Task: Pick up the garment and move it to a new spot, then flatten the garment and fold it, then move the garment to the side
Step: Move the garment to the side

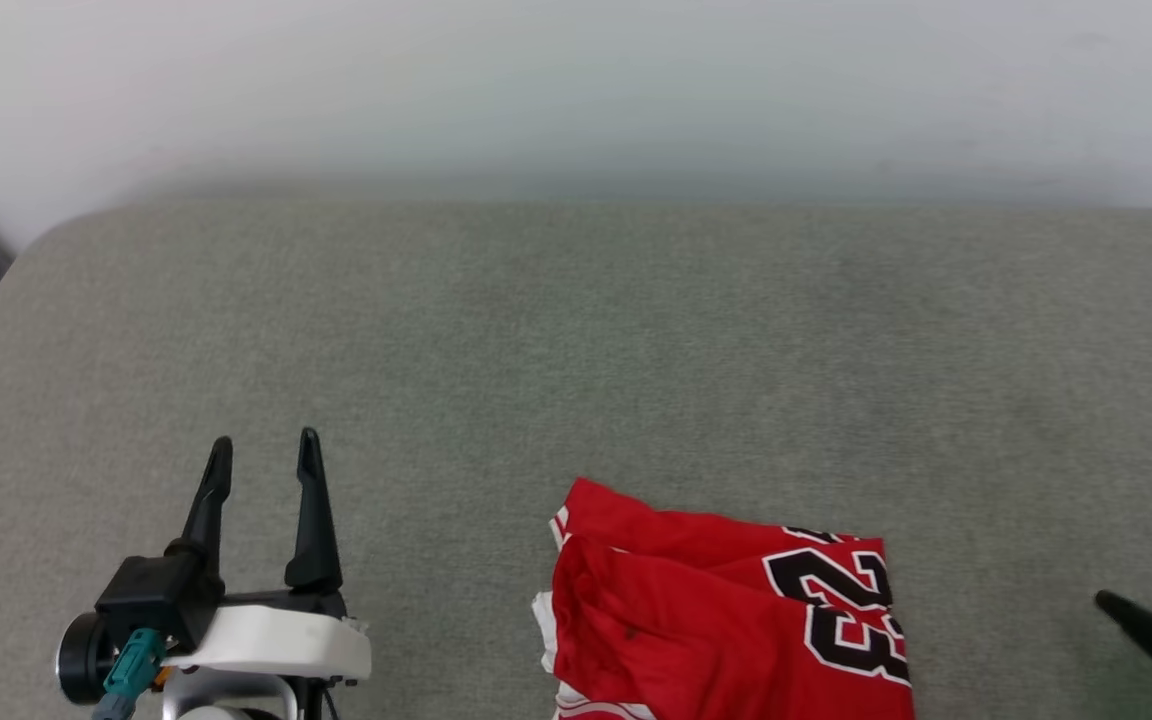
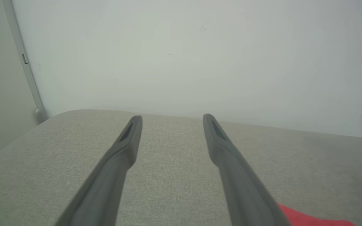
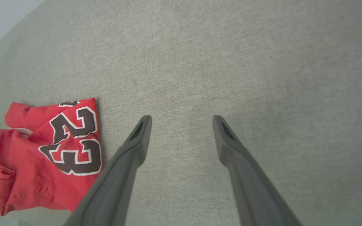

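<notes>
Red garment (image 1: 686, 620) crumpled on grey cushion (image 1: 536, 330); left gripper (image 1: 266, 441), right gripper (image 3: 181, 121) jaws wide, empty.

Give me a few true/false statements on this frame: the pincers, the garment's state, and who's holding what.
1. The left pincer is open and empty. True.
2. The garment lies spread out flat. False: it is crumpled in folds, with the "23" showing.
3. The right pincer grips the garment. False: it is open over the bare grey fabric surface, beside the garment.
4. In the head view the garment lies between the two pincers. True.
</notes>
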Available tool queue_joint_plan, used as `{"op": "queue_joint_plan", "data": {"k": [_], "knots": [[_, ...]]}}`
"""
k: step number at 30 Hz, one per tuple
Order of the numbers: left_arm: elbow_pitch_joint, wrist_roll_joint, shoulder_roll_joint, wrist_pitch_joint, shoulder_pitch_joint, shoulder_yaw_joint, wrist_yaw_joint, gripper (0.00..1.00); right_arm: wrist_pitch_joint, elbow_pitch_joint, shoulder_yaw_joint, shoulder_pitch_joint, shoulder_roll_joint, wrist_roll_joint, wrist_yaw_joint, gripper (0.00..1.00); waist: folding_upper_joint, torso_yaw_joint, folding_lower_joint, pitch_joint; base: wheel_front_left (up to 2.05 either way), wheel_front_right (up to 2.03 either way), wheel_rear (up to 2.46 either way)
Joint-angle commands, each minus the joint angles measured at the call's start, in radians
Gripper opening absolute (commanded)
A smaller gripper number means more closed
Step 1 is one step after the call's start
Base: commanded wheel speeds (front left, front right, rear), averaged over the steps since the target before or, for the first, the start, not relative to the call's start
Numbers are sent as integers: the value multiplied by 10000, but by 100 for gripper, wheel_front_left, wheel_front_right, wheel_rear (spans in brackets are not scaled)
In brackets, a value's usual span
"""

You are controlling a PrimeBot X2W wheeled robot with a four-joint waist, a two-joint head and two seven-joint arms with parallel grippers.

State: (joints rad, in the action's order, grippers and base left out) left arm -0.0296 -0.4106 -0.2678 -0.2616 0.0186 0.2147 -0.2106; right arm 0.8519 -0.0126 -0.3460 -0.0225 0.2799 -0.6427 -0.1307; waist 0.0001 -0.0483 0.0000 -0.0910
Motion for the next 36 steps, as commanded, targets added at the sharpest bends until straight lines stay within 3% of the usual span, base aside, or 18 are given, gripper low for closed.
{"op": "queue_joint_plan", "data": {"k": [1,4,8,17,18,19,20,27,31,36], "knots": [[-91,131,142,-45,190,-71,77,100,783,20,-146,318,-337,-220,1,100,-1,-355,0,-370,0,0,0],[-148,300,310,-40,286,-160,198,100,2446,123,-391,610,-1043,-369,2,100,-1,-618,0,-644,0,0,0],[-183,520,534,-34,476,-245,379,100,3732,178,-437,882,-1907,-665,2,100,-1,-876,0,-997,0,0,0],[93,880,879,-34,916,-377,765,100,3829,-1625,269,1129,-2362,-1955,7,100,-1,-1155,0,-1350,0,0,0],[125,912,905,-35,930,-391,787,100,3753,-1815,411,1119,-2369,-2045,9,85,-1,-1167,0,-1346,0,0,0],[153,926,937,-35,923,-400,832,100,3699,-1986,492,1112,-2374,-2159,9,31,-1,-1178,0,-1323,0,0,0],[181,964,954,-35,908,-423,865,100,3621,-2101,563,1123,-2378,-2268,9,0,-1,-1180,0,-1296,0,0,0],[389,1111,980,-35,696,-514,955,100,2854,-1318,1198,1620,-1992,-1761,2,0,-1,-888,0,-787,0,0,0],[442,1160,942,-35,631,-553,994,100,2392,-711,1984,1745,-1435,-1087,4,0,-1,-594,0,-564,0,0,0],[424,1163,945,-33,545,-567,1081,100,1540,74,3456,2303,-217,207,2,0,-1,120,0,-379,0,0,0]]}}
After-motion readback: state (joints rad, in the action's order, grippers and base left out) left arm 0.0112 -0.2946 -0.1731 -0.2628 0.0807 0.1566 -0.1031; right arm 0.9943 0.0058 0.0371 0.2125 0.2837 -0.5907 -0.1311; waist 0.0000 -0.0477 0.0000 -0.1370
